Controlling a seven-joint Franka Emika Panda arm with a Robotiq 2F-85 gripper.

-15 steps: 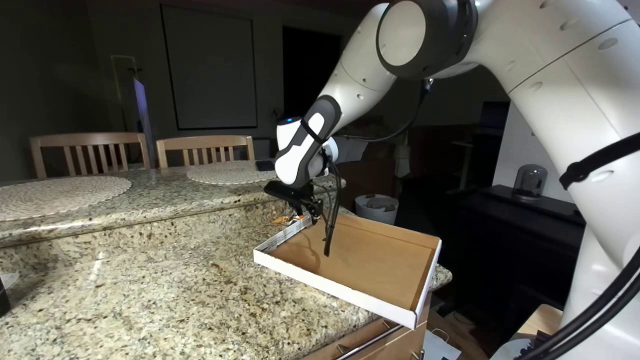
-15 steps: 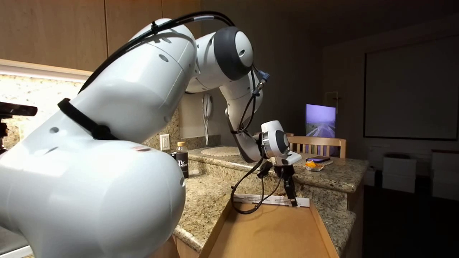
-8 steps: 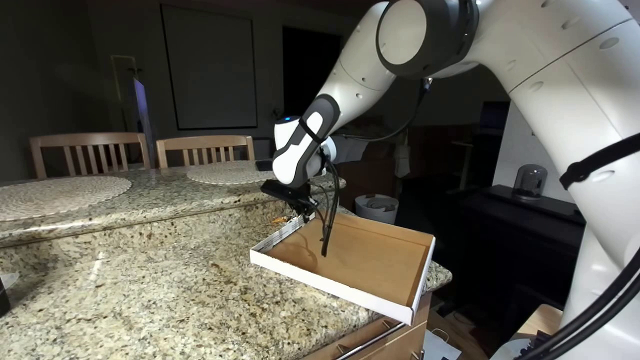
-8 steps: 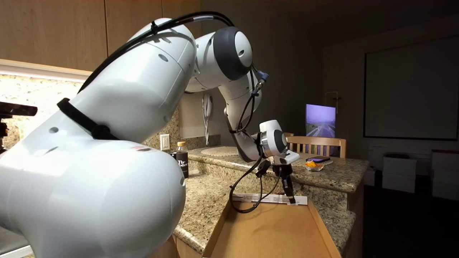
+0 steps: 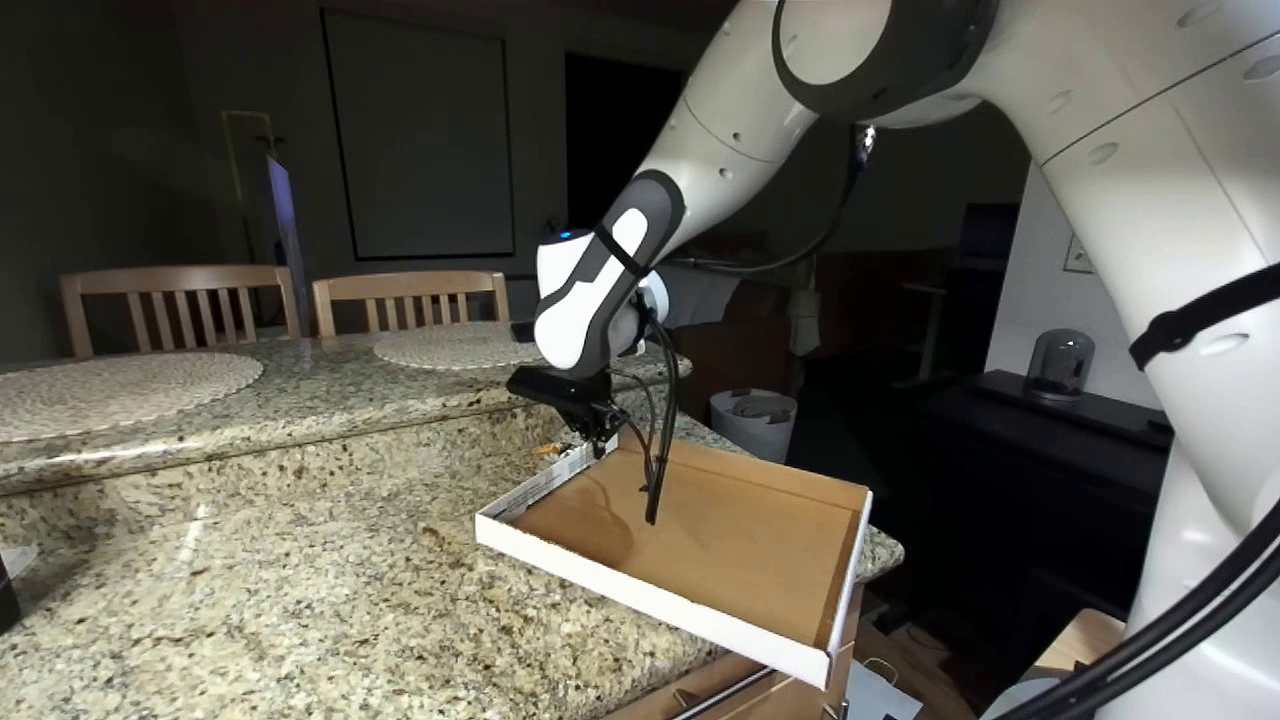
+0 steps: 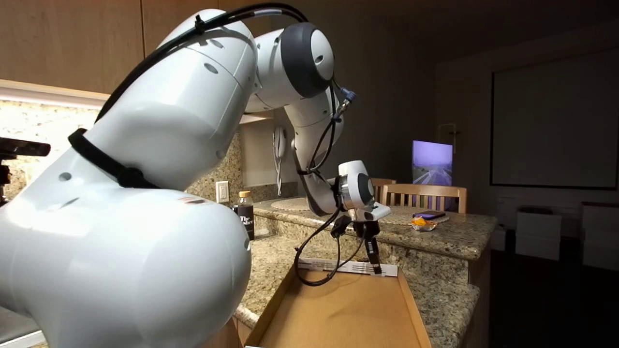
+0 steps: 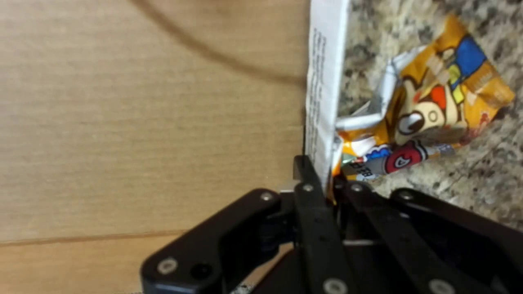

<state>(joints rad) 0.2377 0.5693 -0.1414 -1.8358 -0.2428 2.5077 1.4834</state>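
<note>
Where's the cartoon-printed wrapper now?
In the wrist view, the wrapper lies right of the box, on the granite counter, just outside the printed wall that the gripper pinches.

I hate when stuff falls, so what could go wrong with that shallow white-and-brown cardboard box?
The shallow white-and-brown cardboard box pokes past the edge of the speckled stone counter, so it might tip off. The black gripper pinches just one thin white wall, which could bend or slip. The crumpled orange wrapper seems tucked against that wall, so it might get dragged along.
</note>
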